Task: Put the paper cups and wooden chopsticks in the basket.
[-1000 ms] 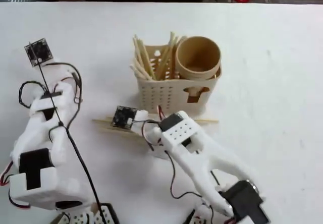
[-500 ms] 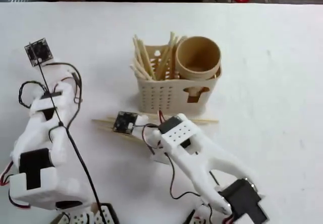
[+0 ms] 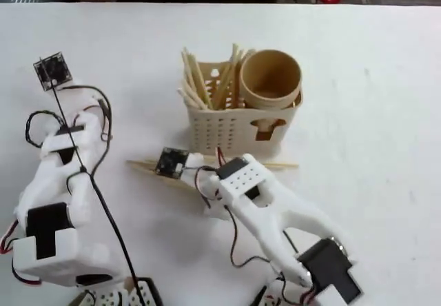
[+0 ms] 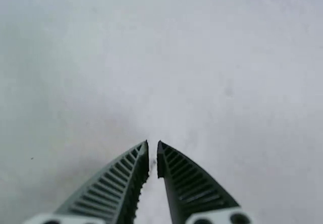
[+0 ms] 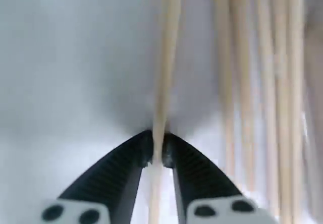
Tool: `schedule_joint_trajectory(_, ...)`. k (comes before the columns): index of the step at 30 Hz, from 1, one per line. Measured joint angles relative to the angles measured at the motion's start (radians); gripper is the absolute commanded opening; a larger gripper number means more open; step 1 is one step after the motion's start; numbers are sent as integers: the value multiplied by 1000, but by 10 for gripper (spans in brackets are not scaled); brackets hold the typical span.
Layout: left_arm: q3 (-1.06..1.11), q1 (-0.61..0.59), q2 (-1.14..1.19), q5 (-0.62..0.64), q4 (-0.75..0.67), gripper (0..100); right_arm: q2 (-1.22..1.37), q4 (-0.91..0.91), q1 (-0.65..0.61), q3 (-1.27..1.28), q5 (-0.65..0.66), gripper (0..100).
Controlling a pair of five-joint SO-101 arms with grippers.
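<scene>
Right gripper (image 5: 157, 152) clamped on chopstick (image 5: 169, 57), on tabletop (image 3: 372, 113) just beside basket (image 3: 227, 135) (paper cups (image 3: 270, 94), more chopsticks (image 3: 200, 82) inside). Left gripper (image 4: 152, 158) closed together over tabletop, well apart.

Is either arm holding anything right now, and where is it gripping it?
The right pincer is shut on a wooden chopstick, pinching its shaft partway along, not at an end. The left pincer holds nothing.

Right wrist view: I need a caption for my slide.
Right gripper shut on a wooden chopstick over the white table, more chopsticks beside it.
</scene>
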Motion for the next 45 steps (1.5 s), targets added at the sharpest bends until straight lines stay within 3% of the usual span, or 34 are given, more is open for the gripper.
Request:
schedule_joint_trajectory(12, 0, 0, 0, 0, 0, 50, -537, 153, -26, 11, -63, 16)
schedule_joint_trajectory(16, 0, 0, 0, 0, 0, 50, -758, 121, -26, -11, -95, 16)
schedule_joint_trajectory(21, 0, 0, 0, 0, 0, 50, -933, -17, -26, -130, -256, 17)
schedule_joint_trajectory(29, 0, 0, 0, 0, 0, 50, -862, -466, -26, -198, -298, 18)
schedule_joint_trajectory(34, 0, 0, 0, 0, 0, 50, -721, -638, 38, -201, -345, 18)
schedule_joint_trajectory(39, 0, 0, 0, 0, 0, 50, -620, -713, 138, -201, -491, 18)
schedule_joint_trajectory(45, 0, 0, 0, 0, 0, 50, -598, -715, 213, -201, -528, 18)
